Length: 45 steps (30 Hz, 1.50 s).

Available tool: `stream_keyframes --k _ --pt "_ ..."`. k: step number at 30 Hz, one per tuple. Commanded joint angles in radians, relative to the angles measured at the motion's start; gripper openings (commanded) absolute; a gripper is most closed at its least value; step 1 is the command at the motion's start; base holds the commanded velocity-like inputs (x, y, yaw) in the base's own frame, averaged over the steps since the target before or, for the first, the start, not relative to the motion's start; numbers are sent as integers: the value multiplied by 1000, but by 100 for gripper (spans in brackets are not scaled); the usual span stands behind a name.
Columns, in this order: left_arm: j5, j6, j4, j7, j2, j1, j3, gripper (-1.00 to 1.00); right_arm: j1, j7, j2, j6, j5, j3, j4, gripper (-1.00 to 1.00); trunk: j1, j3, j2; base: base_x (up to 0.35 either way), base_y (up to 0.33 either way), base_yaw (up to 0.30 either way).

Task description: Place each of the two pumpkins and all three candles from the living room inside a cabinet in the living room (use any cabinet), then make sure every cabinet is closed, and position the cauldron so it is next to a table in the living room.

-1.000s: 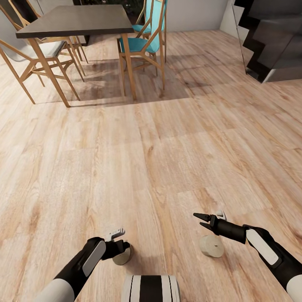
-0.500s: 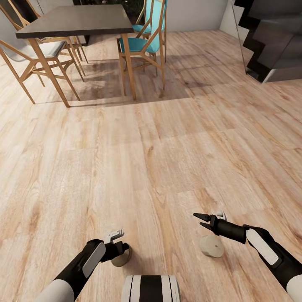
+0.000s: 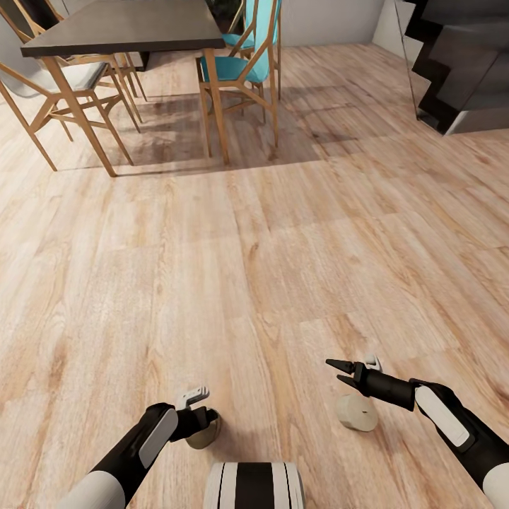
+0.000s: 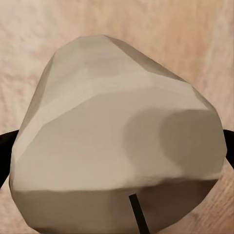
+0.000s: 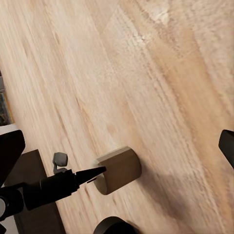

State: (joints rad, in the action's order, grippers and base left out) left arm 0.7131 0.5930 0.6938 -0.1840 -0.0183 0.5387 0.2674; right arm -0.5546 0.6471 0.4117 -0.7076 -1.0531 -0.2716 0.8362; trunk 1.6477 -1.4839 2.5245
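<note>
In the head view my left gripper (image 3: 208, 423) is low over the wood floor, shut on a beige candle (image 3: 203, 437). That candle (image 4: 117, 136) looms large in the left wrist view, with dark fingers at both its sides. My right gripper (image 3: 339, 372) is open and points left with nothing between its fingers. A second candle (image 3: 357, 413) stands upright on the floor just under the right wrist. The right wrist view looks across at the held candle (image 5: 119, 169), with a black pointed finger against it. Pumpkins, cabinet, cauldron and coffee table are out of view.
A dark dining table (image 3: 120, 28) with teal chairs (image 3: 237, 67) and pale wooden chairs (image 3: 42, 92) stands at the far left. A dark staircase (image 3: 459, 63) rises at the far right. Bare wood floor (image 3: 254, 247) stretches between them and my trunk (image 3: 254, 484).
The head view has shifted slightly, so the dining table and stairs sit a little higher in the picture. Both arms and both candles keep their places.
</note>
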Motion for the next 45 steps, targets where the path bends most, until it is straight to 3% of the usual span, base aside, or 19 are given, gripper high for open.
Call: stream_keyframes --k 1,30,45 --pt "-1 4 1 -11 -2 0 5 -100 -1 0 1 -3 -5 -3 0 100 0 -1 0 0 0 0" --pt "5 5 12 -8 -2 0 4 -100 -1 -1 1 -4 -5 -2 -3 100 0 -1 0 0 0 0" --pt "16 35 115 -5 -22 0 -6 -100 -1 -5 1 -3 -7 -1 -15 100 -7 57 -3 0 0 0"
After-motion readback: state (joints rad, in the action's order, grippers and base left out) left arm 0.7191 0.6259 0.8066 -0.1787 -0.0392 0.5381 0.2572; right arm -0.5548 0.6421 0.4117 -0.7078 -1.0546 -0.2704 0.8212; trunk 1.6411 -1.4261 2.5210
